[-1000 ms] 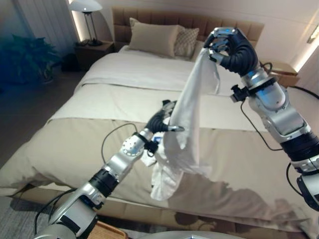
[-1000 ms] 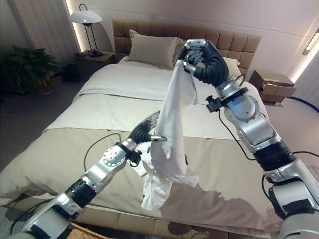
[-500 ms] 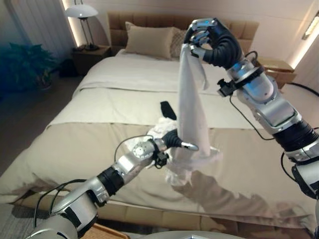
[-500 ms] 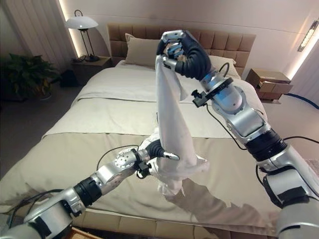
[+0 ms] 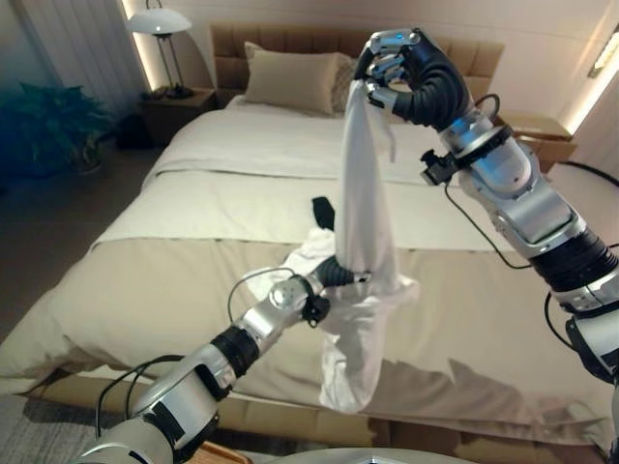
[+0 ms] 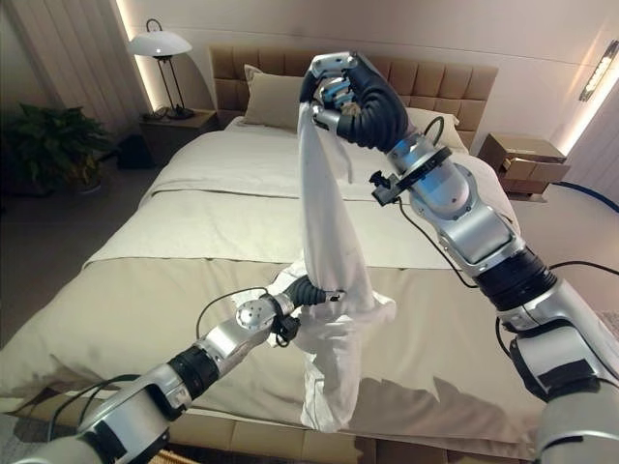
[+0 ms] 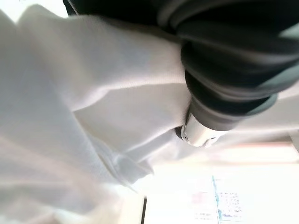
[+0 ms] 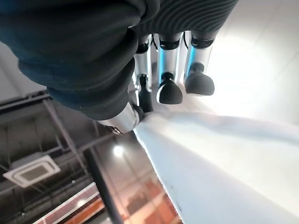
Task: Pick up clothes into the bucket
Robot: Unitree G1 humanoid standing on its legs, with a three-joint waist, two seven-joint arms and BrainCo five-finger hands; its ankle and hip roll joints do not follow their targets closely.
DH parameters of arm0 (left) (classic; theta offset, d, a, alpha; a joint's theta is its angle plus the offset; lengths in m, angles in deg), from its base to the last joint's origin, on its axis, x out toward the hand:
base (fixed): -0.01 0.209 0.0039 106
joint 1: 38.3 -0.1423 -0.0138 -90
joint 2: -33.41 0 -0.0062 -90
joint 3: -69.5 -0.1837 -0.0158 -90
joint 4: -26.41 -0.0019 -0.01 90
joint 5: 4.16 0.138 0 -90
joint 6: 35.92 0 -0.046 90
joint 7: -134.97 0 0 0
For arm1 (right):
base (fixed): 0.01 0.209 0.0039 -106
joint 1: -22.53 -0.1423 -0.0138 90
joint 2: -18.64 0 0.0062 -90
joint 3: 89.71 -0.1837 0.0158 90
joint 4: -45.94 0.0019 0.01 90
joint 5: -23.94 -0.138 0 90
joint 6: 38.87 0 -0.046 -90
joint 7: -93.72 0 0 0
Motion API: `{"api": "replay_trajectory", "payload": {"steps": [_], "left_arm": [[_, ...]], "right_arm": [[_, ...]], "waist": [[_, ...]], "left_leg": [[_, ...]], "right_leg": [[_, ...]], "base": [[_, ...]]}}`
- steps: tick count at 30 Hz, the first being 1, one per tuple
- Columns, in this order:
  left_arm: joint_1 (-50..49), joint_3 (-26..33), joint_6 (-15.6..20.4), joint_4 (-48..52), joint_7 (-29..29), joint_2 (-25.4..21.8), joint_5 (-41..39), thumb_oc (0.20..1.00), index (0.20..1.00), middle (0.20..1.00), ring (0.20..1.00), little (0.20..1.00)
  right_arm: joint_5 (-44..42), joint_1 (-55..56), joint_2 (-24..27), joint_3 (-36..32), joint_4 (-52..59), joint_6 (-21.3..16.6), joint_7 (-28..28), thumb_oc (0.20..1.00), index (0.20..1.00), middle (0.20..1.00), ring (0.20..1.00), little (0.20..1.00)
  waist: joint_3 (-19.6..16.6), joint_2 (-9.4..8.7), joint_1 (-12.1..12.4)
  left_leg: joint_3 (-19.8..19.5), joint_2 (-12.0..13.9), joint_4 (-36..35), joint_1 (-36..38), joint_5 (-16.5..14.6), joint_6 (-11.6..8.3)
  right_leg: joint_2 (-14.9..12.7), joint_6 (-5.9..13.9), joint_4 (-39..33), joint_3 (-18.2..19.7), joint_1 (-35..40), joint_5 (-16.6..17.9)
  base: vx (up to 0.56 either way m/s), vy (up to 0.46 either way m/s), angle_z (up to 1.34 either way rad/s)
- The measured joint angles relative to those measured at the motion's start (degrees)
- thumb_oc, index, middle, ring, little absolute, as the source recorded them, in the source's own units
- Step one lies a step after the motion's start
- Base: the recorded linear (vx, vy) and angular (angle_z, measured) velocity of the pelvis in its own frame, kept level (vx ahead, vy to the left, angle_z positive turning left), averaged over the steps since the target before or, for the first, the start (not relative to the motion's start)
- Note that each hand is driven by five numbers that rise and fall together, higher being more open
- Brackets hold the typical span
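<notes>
I see the long white cloth garment (image 5: pixel 366 242) hanging in the air above the bed, stretched tall between my two hands, its loose lower end drooping past the foot edge of the bed. My right hand (image 5: pixel 404 70) is raised at about 1 o'clock in the head view, fingers curled and pinching the garment's top end; in the right wrist view the dark fingertips (image 8: pixel 169 92) close down on the white edge. My left hand (image 6: pixel 308 290) reaches in from 7 o'clock and meets the garment around its middle, where the cloth bunches and folds over it; its fingers are buried in the fabric, so I cannot tell whether they are closed on it or not. Just behind that bunch, a small dark item (image 5: pixel 323 212) lies on the wide bed with beige and cream covers (image 5: pixel 193 251). At 11 o'clock two tan pillows (image 5: pixel 290 82) lean against the padded brown headboard (image 6: pixel 455 77), and further out at 10 o'clock a white-shaded lamp (image 6: pixel 160 43) stands on a nightstand, with a green leafy plant (image 6: pixel 44 145) at 9 o'clock.
</notes>
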Motion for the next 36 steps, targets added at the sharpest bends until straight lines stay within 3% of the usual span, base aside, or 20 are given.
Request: {"api": "replay_trajectory", "payload": {"steps": [6,10,11,12,13,14,20,23,26,36], "left_arm": [[-2.78,5.43,1.3,0.74,2.65,-0.24,-0.05,0.2,0.2,0.2,0.2,0.2],[-11.3,11.96,2.65,9.73,2.84,-3.91,-0.25,0.2,0.2,0.2,0.2,0.2],[-13.68,13.7,2.97,12.02,2.73,-5.23,-0.3,0.2,0.2,0.2,0.2,0.2],[-16.64,16.06,3.42,14.98,2.64,-6.97,-0.67,0.2,0.2,0.2,0.2,0.2],[-18.59,17.82,3.44,16.79,2.6,-8.25,-0.72,0.2,0.2,0.2,0.2,0.2],[-21.51,20.59,3.46,20.23,2.49,-10.01,-0.74,0.2,0.2,0.2,0.2,0.2],[-36.79,37.85,3.53,25.77,2.72,-15.97,-1.39,0.2,0.2,0.2,0.2,0.2],[-40.36,43.29,3.66,27.58,2.73,-16.15,-1.9,0.2,0.2,0.2,0.2,0.2],[-40.48,45.17,4.78,29.59,2.74,-15.97,-3.43,0.2,0.2,0.2,0.2,0.2],[-39.29,49.7,8.28,36.52,3.03,-15.76,-5.76,0.2,0.2,0.2,0.2,0.2]], "right_arm": [[0.0,0.0,0.35,-1.86,0.01,0.0,-0.14,0.2,0.2,0.2,0.2,0.2],[0.0,3.9,2.14,-7.03,1.23,-0.11,-0.13,0.2,0.2,0.2,0.2,0.2],[0.0,5.72,2.87,-8.77,1.0,-0.1,-0.14,0.266,0.266,0.266,0.266,0.266],[0.0,7.96,3.49,-10.23,1.09,-0.09,-0.13,0.523,0.523,0.523,0.523,0.523],[0.0,9.37,3.65,-11.03,1.06,-0.06,-0.09,0.586,0.586,0.586,0.586,0.586],[0.0,12.32,3.62,-13.35,1.38,-0.08,-0.11,1.0,1.0,1.0,1.0,1.0],[-1.79,21.43,2.52,-22.79,0.81,-0.09,-0.51,1.0,1.0,1.0,1.0,1.0],[-2.19,24.2,0.9,-23.02,0.87,-0.03,0.68,1.0,1.0,1.0,1.0,1.0],[-1.98,27.19,-0.1,-23.08,0.77,0.2,2.21,1.0,1.0,1.0,1.0,1.0],[2.92,31.89,-3.3,-20.75,-6.09,4.13,7.09,1.0,1.0,1.0,1.0,1.0]], "waist": [[0.01,-0.02,0.23],[0.14,-0.16,1.3],[0.16,-0.19,1.6],[0.21,-0.17,2.16],[0.28,-0.12,2.5],[0.41,-0.2,2.94],[1.3,0.32,4.79],[1.6,0.13,5.32],[2.08,-0.21,6.58],[3.01,-0.04,6.55]], "left_leg": [[-0.27,0.05,-0.01,-0.01,0.0,0.01],[-0.51,0.15,-0.06,0.1,0.0,0.01],[-0.58,0.17,-0.07,0.14,0.0,0.01],[-0.71,0.17,-0.07,0.14,0.0,0.01],[-0.76,0.14,-0.05,0.12,0.0,0.01],[-0.78,0.21,-0.22,0.18,-0.03,0.02],[-0.97,0.14,-0.32,0.25,-0.02,0.02],[-1.48,0.07,-0.34,0.12,-0.02,0.02],[-1.63,0.0,-0.36,0.02,-0.01,0.02],[-3.19,-0.22,0.31,-0.93,0.06,0.07]], "right_leg": [[0.02,0.02,-0.01,-0.56,0.13,-0.02],[0.07,0.11,-0.03,-0.65,0.4,-0.13],[0.1,0.11,-0.03,-0.65,0.48,-0.18],[0.08,0.16,-0.04,-0.7,0.51,-0.25],[0.07,0.17,-0.03,-0.73,0.56,-0.25],[0.02,0.15,-0.05,-0.74,0.57,-0.33],[-0.17,0.17,-0.11,-0.89,0.68,-0.34],[-0.25,0.23,-0.18,-1.44,0.79,-0.39],[-0.35,0.28,-0.15,-1.63,0.84,-0.42],[-0.32,0.35,-0.06,-3.37,1.1,-0.48]], "base": [[0.0,-0.001,0.01],[0.0,-0.002,0.01],[-0.03,-0.005,0.06],[0.0,-0.006,0.05],[0.01,-0.004,0.03],[0.04,-0.006,0.03],[0.0,0.0,0.0],[0.0,0.006,0.08],[-0.01,0.006,0.04],[-0.01,0.003,0.08]]}}
